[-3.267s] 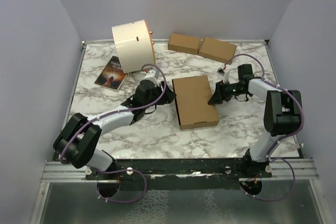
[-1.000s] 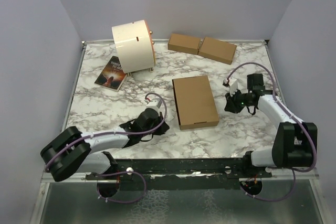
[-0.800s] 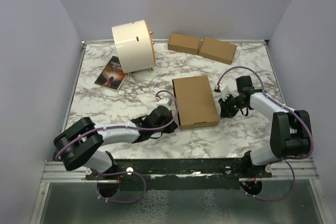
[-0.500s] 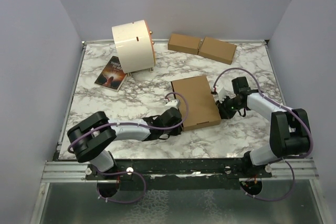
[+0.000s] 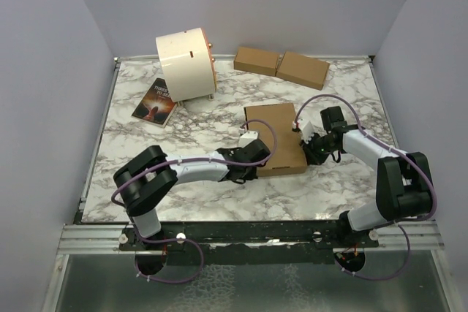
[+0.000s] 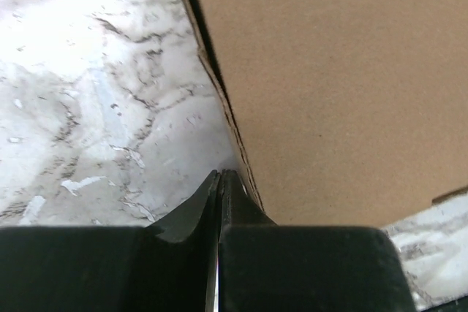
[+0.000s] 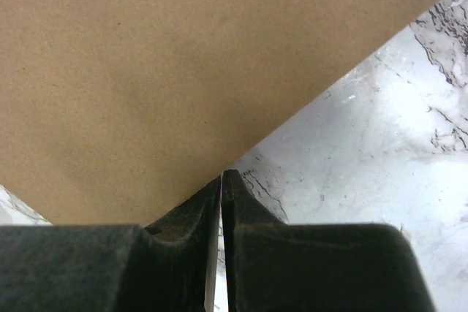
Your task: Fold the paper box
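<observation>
A metal rail (image 5: 248,233) fronts the white marble table (image 5: 146,153), which is enclosed by pale lavender walls (image 5: 44,71). Past the rail, the paper box (image 5: 281,128) lies flat and closed at mid-table. The left gripper (image 5: 259,157), fingers pressed together, sits at the box's near-left corner. The right gripper (image 5: 308,153), tips also together, sits at the box's right edge. Beyond the box to the left are a book (image 5: 155,100) and a cream drum (image 5: 185,63), and straight beyond it two small brown boxes (image 5: 281,64). A second ago both grippers stood clear of the box. From overhead the left gripper hides that near-left corner. The wrist views show only cardboard and marble, so actual contact is hard to judge.
</observation>
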Controlling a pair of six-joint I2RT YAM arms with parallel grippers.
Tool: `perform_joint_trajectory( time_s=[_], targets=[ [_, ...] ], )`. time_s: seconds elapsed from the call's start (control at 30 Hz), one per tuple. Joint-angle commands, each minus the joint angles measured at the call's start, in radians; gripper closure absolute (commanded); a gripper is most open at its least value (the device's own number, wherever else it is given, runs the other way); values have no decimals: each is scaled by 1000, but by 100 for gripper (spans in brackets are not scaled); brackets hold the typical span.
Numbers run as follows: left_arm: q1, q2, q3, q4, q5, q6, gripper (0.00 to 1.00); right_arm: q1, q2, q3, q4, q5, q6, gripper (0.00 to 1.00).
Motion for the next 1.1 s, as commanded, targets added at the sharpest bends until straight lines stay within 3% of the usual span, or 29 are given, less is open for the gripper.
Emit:
perform_joint_trajectory(
  time_s=[0.0,0.27,0.33,0.47,0.57,0.67,0.77,0.87,1.07],
  targets=[
    [-22,59,142,15,-34,-55,100,57,-9,-9,0,-89,32,93],
    [-9,-139,17,-11,-157,-30,96,35,-29,-2,34,-25,88,85],
    [17,-201,-33,3,-147,2,90,16,-45,1,47,-16,100,83],
    [102,-324,-156,129,-45,107,66,-12,-83,10,84,4,110,76],
    [224,-384,-230,250,63,194,60,-16,-93,42,112,25,111,72],
    [355,-351,-230,342,144,268,62,-16,-33,132,127,27,122,70],
    [431,-228,-146,392,174,319,73,-17,103,271,127,23,144,71],
    [460,-71,-11,390,170,348,87,-16,256,419,98,23,157,76],
    [461,188,208,381,200,361,92,-16,426,561,91,48,168,79]
  ],
)
